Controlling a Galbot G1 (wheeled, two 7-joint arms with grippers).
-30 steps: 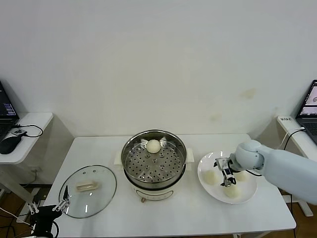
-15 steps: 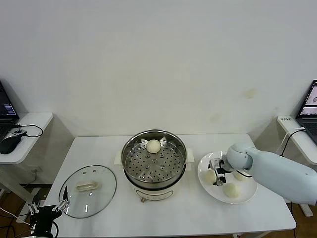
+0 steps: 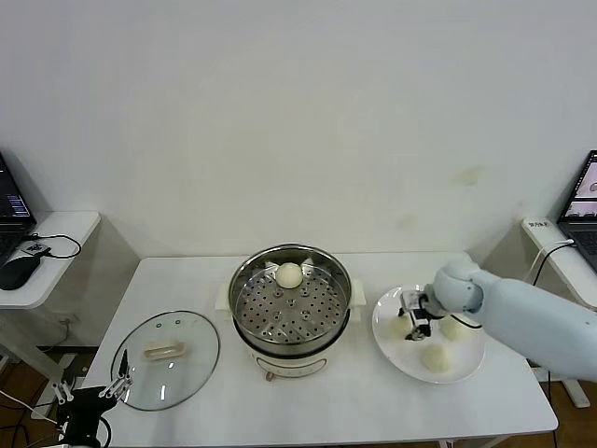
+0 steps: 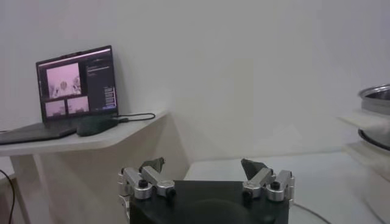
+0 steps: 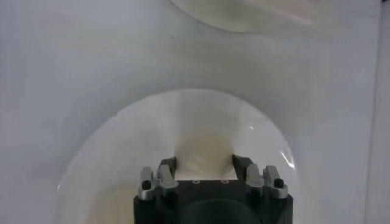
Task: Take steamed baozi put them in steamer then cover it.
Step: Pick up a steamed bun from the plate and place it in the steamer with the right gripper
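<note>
The steamer (image 3: 322, 322) stands mid-table with one baozi (image 3: 289, 274) on the far side of its perforated tray. The white plate (image 3: 382, 338) to its right holds two free baozi, one at the right (image 3: 455, 328) and one at the front (image 3: 435, 357). My right gripper (image 3: 413, 317) is over the plate's left part, shut on a third baozi (image 5: 204, 152). The bun fills the gap between the fingers and sits low over the plate (image 5: 109, 164). My left gripper (image 3: 93, 397) is parked open above the table's front left corner.
The glass lid (image 3: 166, 347) with its cream handle lies flat on the table left of the steamer. A side table with a mouse (image 3: 17, 269) stands far left. The left wrist view shows a laptop (image 4: 76, 82) on that side table.
My right gripper moved from over the plate's middle to the left baozi, closed round it, and has shifted slightly back. The left arm has not moved.
</note>
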